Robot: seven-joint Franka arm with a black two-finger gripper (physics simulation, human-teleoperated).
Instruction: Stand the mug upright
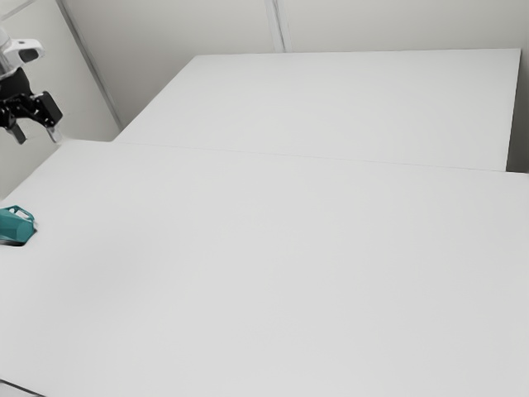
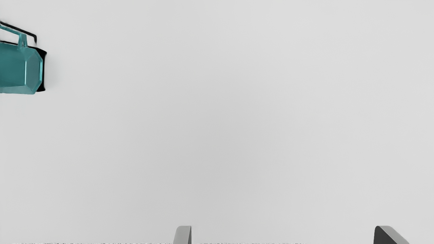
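Observation:
My gripper (image 1: 38, 136) hangs above the table's far edge at the exterior view's upper left, well apart from the mug. In the wrist view my gripper (image 2: 283, 234) has its two fingertips wide apart, with nothing between them. The teal mug (image 1: 15, 227) lies on its side on the table at the exterior view's left edge, partly cut off there. Its handle points up and toward the exterior view's right. The wrist view has the mug (image 2: 15, 67) off to one side of the fingers, its base and handle visible and the mouth end out of the picture.
A white table (image 1: 273, 265) stretches across the exterior view. Behind it stands another flat white surface (image 1: 331, 103), with pale walls (image 1: 165, 33) beyond. A thin dark line (image 1: 21, 388) crosses the exterior view's lower left corner.

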